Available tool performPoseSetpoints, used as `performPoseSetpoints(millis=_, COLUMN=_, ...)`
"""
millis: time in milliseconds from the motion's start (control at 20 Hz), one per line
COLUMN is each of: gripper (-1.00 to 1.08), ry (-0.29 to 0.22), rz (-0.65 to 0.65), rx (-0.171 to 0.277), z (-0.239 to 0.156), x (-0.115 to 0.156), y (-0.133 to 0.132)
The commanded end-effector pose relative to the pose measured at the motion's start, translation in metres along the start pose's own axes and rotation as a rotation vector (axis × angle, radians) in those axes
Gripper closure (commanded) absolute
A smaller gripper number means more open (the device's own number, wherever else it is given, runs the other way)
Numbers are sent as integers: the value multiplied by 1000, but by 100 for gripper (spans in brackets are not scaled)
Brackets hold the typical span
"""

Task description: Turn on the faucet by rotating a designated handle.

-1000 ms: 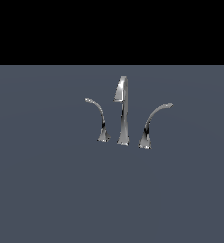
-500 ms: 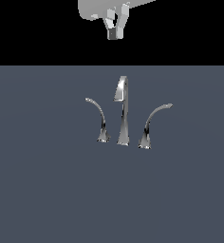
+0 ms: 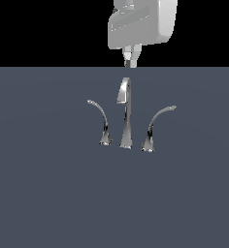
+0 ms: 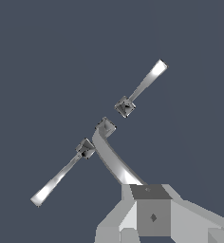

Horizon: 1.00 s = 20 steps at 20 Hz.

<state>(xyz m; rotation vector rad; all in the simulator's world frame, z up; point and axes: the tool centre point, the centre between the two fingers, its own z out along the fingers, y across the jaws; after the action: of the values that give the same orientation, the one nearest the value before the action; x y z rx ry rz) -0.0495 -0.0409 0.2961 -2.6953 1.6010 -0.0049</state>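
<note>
The chrome faucet (image 3: 126, 118) stands on a dark grey surface, its tall spout hooked over at the top. The designated handle (image 3: 153, 128) is the thicker curved lever on the exterior view's right. A thinner lever (image 3: 102, 121) curves away on the exterior view's left. My gripper (image 3: 130, 61) hangs just above the spout's top, touching nothing; its fingers look pressed together and hold nothing. In the wrist view the gripper (image 4: 152, 209) sits over the spout's (image 4: 111, 156) end. The designated handle (image 4: 142, 88) points one way and the thin lever (image 4: 59, 178) the other.
The flat dark grey surface (image 3: 48, 193) spreads all around the faucet. The white arm body (image 3: 143, 22) fills the upper middle of the exterior view.
The arm has come into the exterior view from the top and moved down toward the spout. The faucet and both levers have not moved.
</note>
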Motion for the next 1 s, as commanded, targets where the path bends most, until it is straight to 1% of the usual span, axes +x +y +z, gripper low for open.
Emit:
performPoseSetpoints(millis=0, gripper=108, ry=1, rz=78, rx=0, z=14, x=16, y=-5)
performPoseSetpoints(millis=400, gripper=108, ry=3, rz=339, rx=-4, z=59, x=70, y=-9)
performPoseSetpoints(millis=700, gripper=108, ry=5, rz=529, rx=-6, z=92, x=110, y=-4)
performPoseSetpoints(millis=950, gripper=108, ry=5, rz=647, rx=-7, z=111, x=134, y=4)
